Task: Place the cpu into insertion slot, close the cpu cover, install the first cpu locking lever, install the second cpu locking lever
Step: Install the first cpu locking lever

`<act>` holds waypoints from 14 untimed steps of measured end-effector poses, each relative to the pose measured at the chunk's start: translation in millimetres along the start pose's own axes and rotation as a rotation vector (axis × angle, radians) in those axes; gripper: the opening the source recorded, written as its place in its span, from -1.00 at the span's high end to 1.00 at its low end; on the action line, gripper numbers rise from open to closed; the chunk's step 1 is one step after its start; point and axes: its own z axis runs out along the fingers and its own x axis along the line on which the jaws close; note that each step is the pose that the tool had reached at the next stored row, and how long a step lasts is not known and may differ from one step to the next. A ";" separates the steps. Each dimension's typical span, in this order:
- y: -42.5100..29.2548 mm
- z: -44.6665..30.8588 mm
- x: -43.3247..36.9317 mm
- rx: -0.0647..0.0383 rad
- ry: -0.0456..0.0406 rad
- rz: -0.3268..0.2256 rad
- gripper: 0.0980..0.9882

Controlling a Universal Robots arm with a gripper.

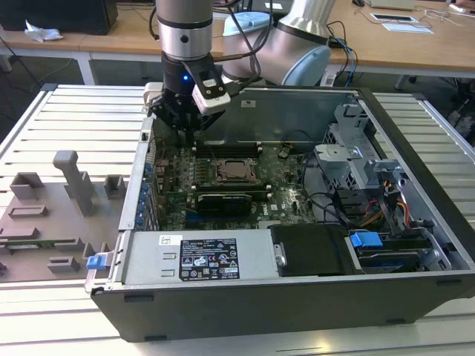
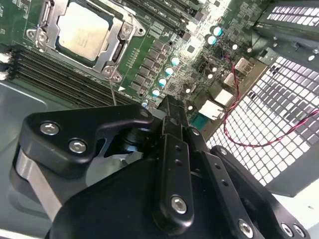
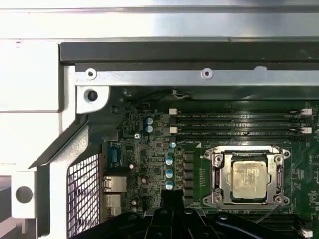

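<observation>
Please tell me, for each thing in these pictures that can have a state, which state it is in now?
cpu: seated, metal top showing through the cover's window.
cpu cover: closed, lying flat around the cpu.
gripper: shut, holding nothing, above the motherboard, apart from the cpu.
computer case: open, side panel off, lying on its side.

Wooden desks (image 1: 415,52), slatted metal table (image 1: 74,119), dark floor (image 1: 33,78)
</observation>
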 end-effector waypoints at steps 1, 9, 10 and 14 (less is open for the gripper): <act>2.4 1.1 0.1 0.000 -0.0001 0.000 0.98; 21.2 6.1 0.1 -0.009 0.0000 0.000 0.98; 23.5 6.6 0.1 -0.009 0.0000 0.000 0.98; 32.2 9.0 -9.3 -0.009 0.0001 0.000 0.98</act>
